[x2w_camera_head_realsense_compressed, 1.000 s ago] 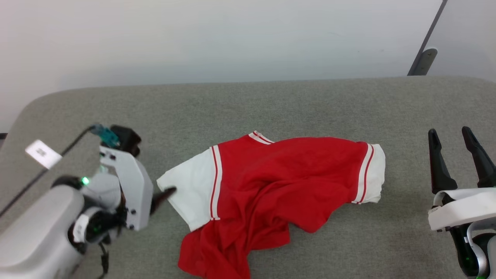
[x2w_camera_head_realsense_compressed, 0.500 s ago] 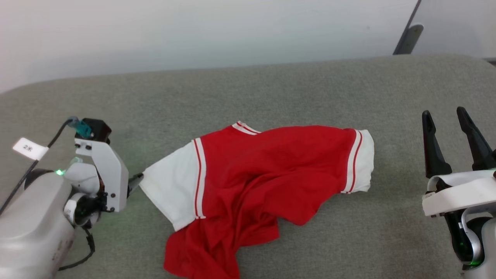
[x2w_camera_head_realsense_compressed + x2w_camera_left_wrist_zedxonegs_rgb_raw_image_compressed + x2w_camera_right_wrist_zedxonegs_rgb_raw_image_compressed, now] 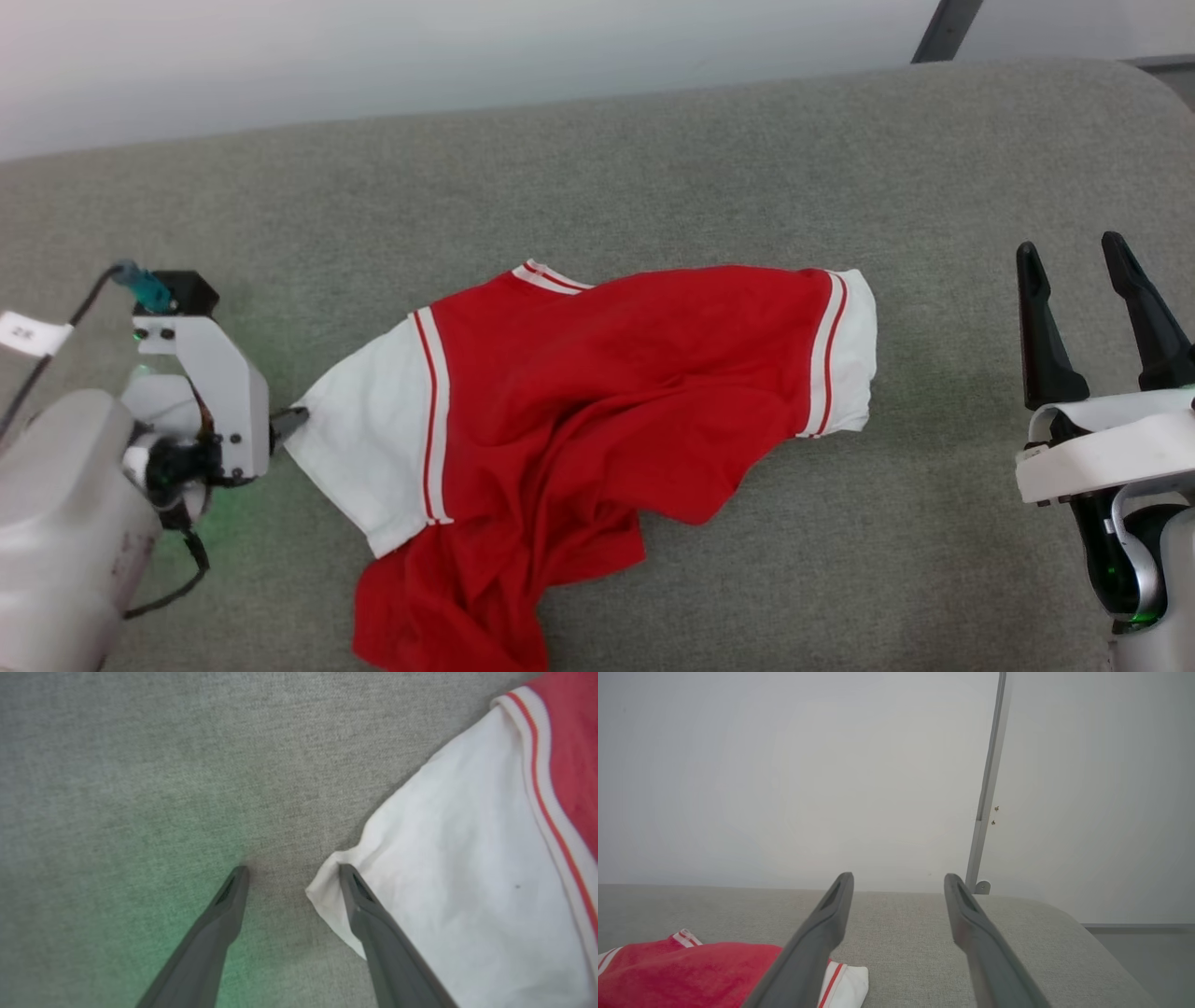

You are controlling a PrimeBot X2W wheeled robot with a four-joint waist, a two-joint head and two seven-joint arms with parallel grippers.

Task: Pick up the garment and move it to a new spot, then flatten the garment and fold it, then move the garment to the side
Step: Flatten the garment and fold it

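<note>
Fingers of my left gripper (image 3: 290, 873) stand apart, low at the grey cushion (image 3: 653, 159), bracketing the outer corner of the white sleeve (image 3: 448, 858). One tip sits on bare upholstery and the other at the sleeve's edge, with nothing pinched between them. I judge that this stance suits a corner pinch, since a corner gives a thin, firm bit of cloth to lift and drag by. My right gripper (image 3: 1069, 250) hovers at 3 o'clock, well apart from the cloth, its fingers also spread and empty and aimed toward 12 o'clock at the pale wall (image 3: 784, 765). It is probably waiting its turn for the far sleeve. The garment (image 3: 597, 392) lies crumpled mid-cushion, its long axis running from 9 o'clock to 3 o'clock, with a white sleeve at each end. A bit of striped trim, which I take for the collar, peeks out at the 12 o'clock edge, while the red body bunches and trails to 7 o'clock. So it points neck away from me, hem toward me. Which face is up I cannot tell.
</note>
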